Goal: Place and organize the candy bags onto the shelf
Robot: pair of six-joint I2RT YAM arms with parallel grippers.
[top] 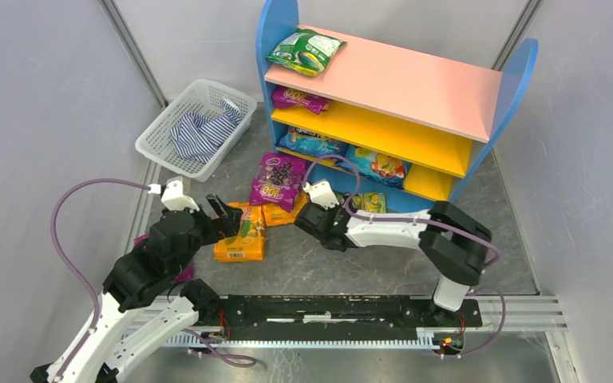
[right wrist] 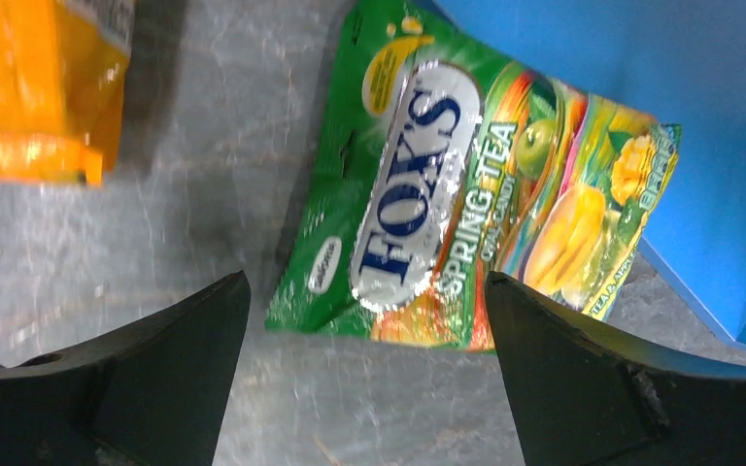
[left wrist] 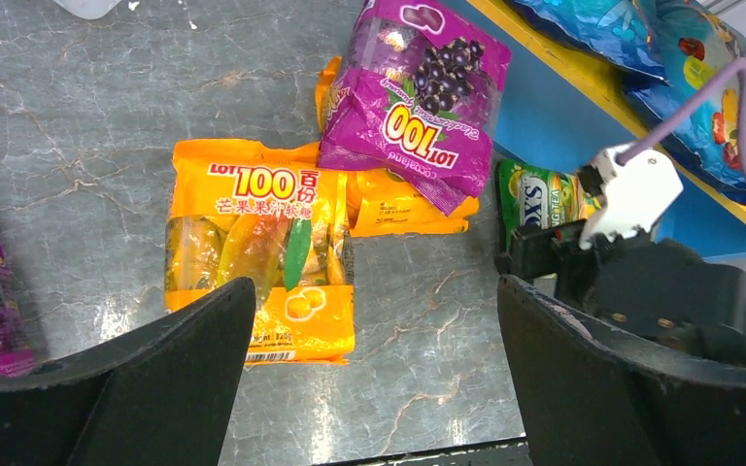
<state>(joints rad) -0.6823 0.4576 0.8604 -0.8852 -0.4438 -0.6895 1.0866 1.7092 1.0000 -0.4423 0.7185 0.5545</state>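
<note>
Both agape, empty: left gripper [left wrist: 374, 286], right gripper [right wrist: 366, 282]; FOX'S bag [right wrist: 418, 175] glossy green-yellow, seemingly flat.

Left arm [top: 153, 263] is high and right arm [top: 387, 229] reaches low, jaws spread.

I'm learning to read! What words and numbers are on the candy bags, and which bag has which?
"FOX'S SPRING TEA": green-yellow bag.
"LOT 100", plus Chinese characters: big orange bag.
"LOT 100", upside down: loose purple bag.
"100": shelved purple bag.
Too small or blurred: fine print, blue bags, top green bag.
</note>
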